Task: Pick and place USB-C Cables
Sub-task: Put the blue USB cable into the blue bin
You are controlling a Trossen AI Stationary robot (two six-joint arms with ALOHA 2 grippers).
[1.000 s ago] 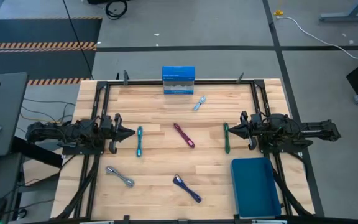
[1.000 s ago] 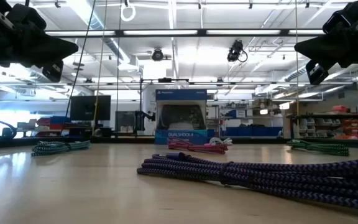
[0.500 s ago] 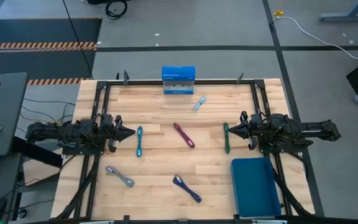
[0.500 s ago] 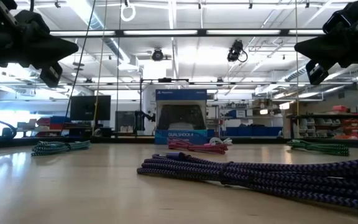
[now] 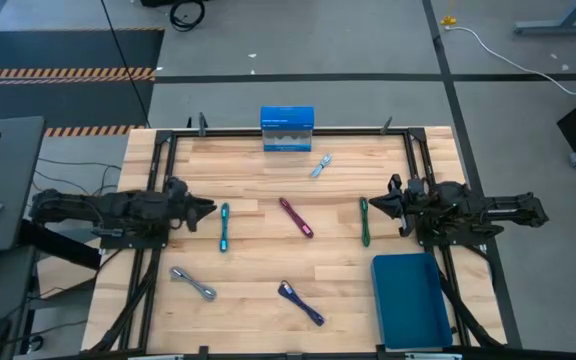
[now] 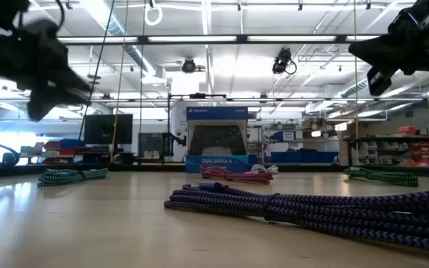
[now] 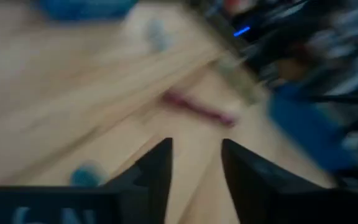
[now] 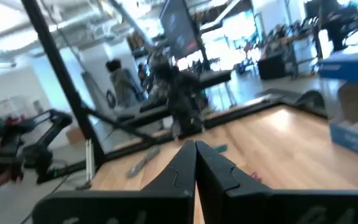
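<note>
With all six cables (image 5: pixel 295 217) lying scattered across the tabletop (image 5: pixel 268 180), the narrowly parted left claw (image 5: pixel 204 209) and closed right claw (image 5: pixel 375 207) are hovering empty at opposite edges.

Six USB-C Cables (image 5: pixel 224 227), one upright box (image 5: pixel 287 129), one blue tray (image 5: pixel 410 300), two arms (image 5: pixel 98 210)

Six bundled cables flat on table, well apart: teal (image 5: pixel 224 227), maroon (image 5: pixel 296 217), green (image 5: pixel 365 221), silver-blue (image 5: pixel 320 165), grey (image 5: pixel 194 283), navy (image 5: pixel 301 303).
</note>
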